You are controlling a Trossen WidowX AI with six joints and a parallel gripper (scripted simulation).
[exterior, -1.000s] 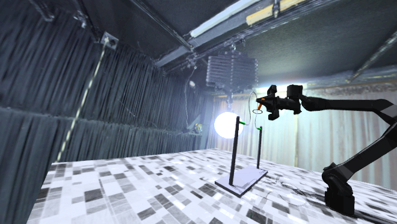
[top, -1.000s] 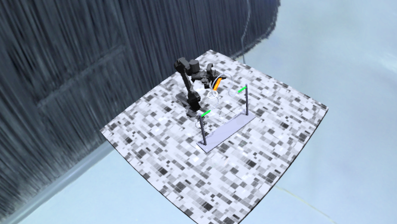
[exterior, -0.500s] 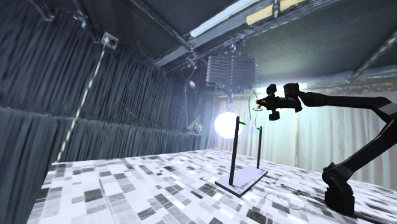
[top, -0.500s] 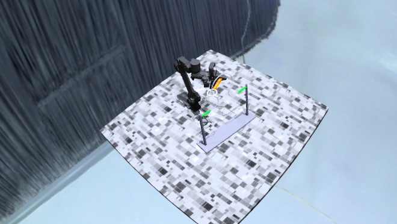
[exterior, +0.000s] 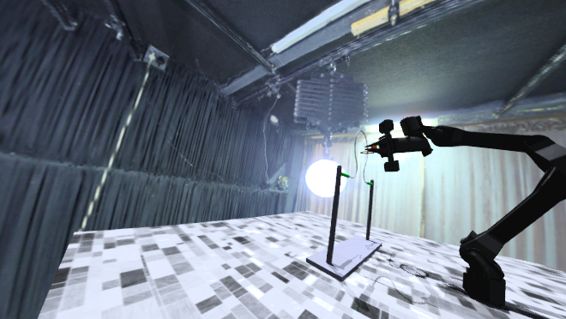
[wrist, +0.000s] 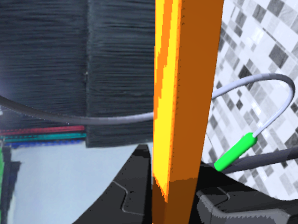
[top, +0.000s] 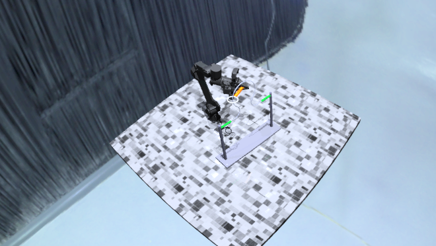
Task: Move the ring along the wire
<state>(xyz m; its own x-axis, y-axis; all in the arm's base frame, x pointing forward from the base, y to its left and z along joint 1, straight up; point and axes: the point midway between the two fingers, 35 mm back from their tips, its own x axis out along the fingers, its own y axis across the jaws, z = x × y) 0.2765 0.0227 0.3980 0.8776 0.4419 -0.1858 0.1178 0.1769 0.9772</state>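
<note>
The orange handle [top: 238, 92] [exterior: 375, 147] [wrist: 189, 100] is between the fingers of my gripper [top: 244, 87] [wrist: 153, 152], which is shut on it. In the top view the handle slants down to the white ring [top: 234, 96], which appears around the left side of the arched grey wire [top: 254, 89] [exterior: 355, 150] [wrist: 270, 76]. Exact clearance is too small to tell. In the wrist view the handle hides part of the wire and the ring is out of view. One green part [top: 226, 124] is by the left post [top: 222, 143]; the other green part [top: 265, 98] is by the right post [top: 271, 110].
The posts stand on a pale base plate [top: 249, 143] [exterior: 343, 259] on the patterned table [top: 185, 205] [exterior: 171, 274]. The arm [top: 205, 87] [exterior: 493, 141] reaches from behind the stand in the top view. The wire arch rises above both posts, close to the fingers.
</note>
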